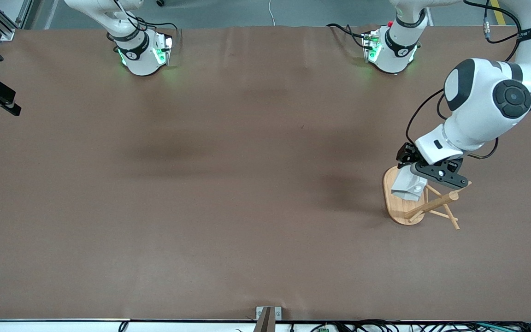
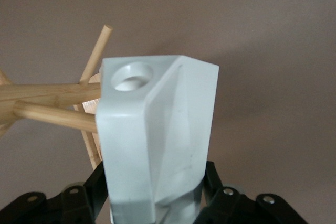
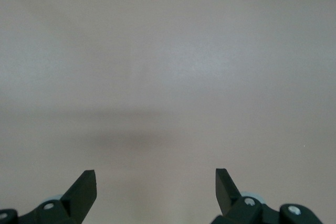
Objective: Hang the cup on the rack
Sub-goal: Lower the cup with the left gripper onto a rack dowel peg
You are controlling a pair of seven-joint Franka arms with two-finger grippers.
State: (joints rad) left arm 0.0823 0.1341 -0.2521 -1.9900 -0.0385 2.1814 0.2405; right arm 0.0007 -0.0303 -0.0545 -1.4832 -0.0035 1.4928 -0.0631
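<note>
The white faceted cup [image 1: 408, 188] is held in my left gripper [image 1: 421, 177], which is shut on its body over the rack's oval base [image 1: 397, 213]. In the left wrist view the cup [image 2: 157, 129] fills the middle, with the round hole of its handle [image 2: 131, 76] at the end away from the fingers [image 2: 94, 192]. The bamboo rack's post [image 2: 42, 94] and a thin peg [image 2: 58, 116] lie right beside the handle; the peg passes behind the handle block's side, apart from the hole. My right gripper [image 3: 156, 182] is open and empty over bare table.
The rack stands toward the left arm's end of the table, with pegs [image 1: 452, 221] sticking out toward the front camera. The brown table cover [image 1: 228, 184] spreads wide. Both arm bases [image 1: 143, 53] stand along the table's back edge.
</note>
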